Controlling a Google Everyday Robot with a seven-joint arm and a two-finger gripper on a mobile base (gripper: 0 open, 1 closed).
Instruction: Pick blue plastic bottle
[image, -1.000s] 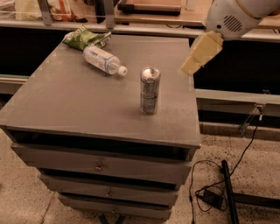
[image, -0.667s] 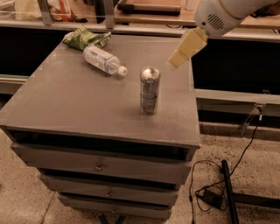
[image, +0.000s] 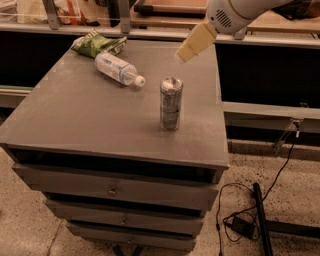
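Note:
The blue plastic bottle lies on its side at the back left of the grey cabinet top, white cap pointing right toward the can. It has a pale blue-and-white label. My gripper hangs in the air above the back right of the cabinet top, to the right of the bottle and above and behind the can. It is apart from the bottle and holds nothing that I can see.
A silver drink can stands upright near the middle right of the top. A green snack bag lies at the back left, just behind the bottle. Cables and a black bar lie on the floor at the right.
My gripper has moved left, from beyond the cabinet's right edge to above its back right area, closer to the bottle. The bottle, can and bag have not moved.

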